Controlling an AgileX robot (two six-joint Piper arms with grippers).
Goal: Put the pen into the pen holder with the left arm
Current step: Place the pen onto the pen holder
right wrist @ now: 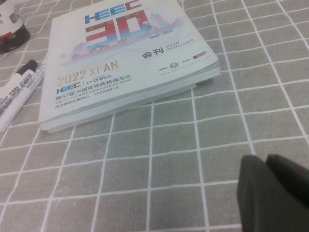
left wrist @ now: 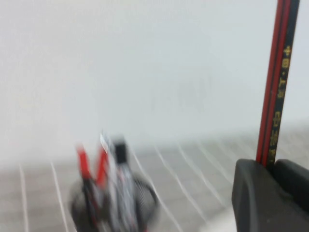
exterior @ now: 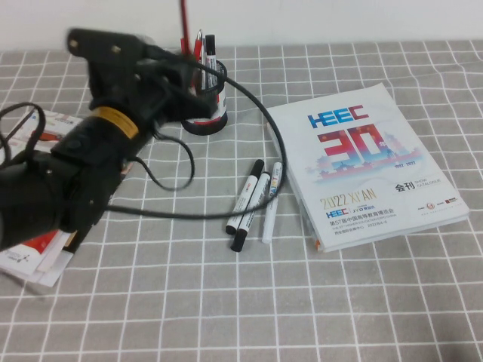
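My left gripper is raised just left of the black mesh pen holder at the back of the table. It is shut on the dark-red pen, which stands upright above it. In the left wrist view the pen rises from between the shut black fingers, and the pen holder shows blurred below, with red and silver pens in it. My right gripper is shut and empty, low over the cloth near the booklet; it is out of the high view.
A thick HEEC booklet lies at the right. Three markers lie side by side in the middle. Papers lie under my left arm at the left edge. A black cable loops over the checked cloth.
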